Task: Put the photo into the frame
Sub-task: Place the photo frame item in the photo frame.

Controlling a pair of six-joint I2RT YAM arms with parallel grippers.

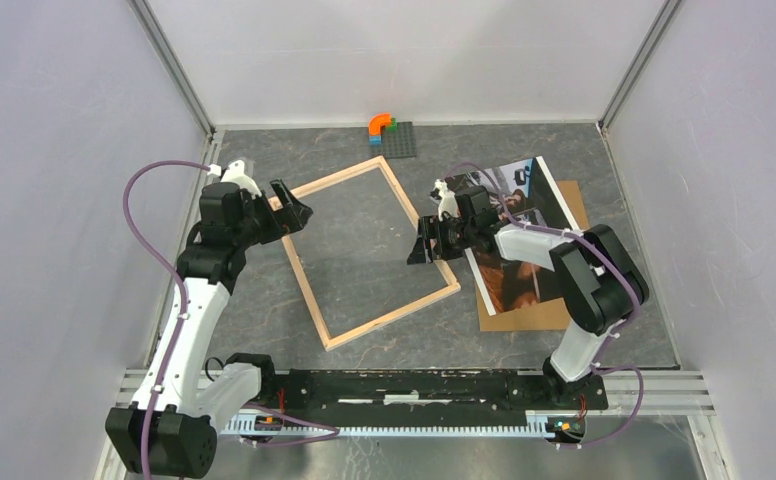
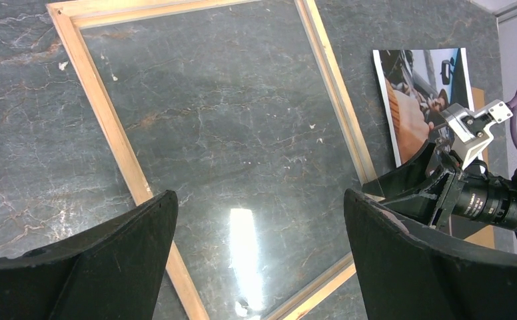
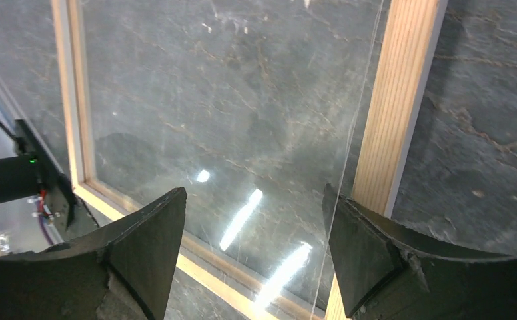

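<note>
The right gripper (image 1: pixel 424 247) is held low over the right rail of the frame (image 1: pixel 392 317), with its fingers (image 3: pixel 142 233) spread apart and nothing clamped between them. In the right wrist view, a pale wooden rail is seen running past the right finger, and the thin edge of a clear sheet (image 3: pixel 209 100) is seen just beside that rail, with bright glints on its surface. The left gripper (image 1: pixel 294 213) is held at the far left corner of the frame, its jaws wide apart and empty. The frame is laid flat on the dark marbled table (image 1: pixel 264 330), turned at an angle, between the two arms. The photo (image 1: pixel 509 285) is found to the right of the frame, outside it, laid on a brown backing board (image 1: pixel 524 318) and partly covered by the right arm. At the far edge of the table, a few coloured blocks (image 1: pixel 380 124) are set on a small grey plate (image 1: pixel 401 143), right beside the frame.
</note>
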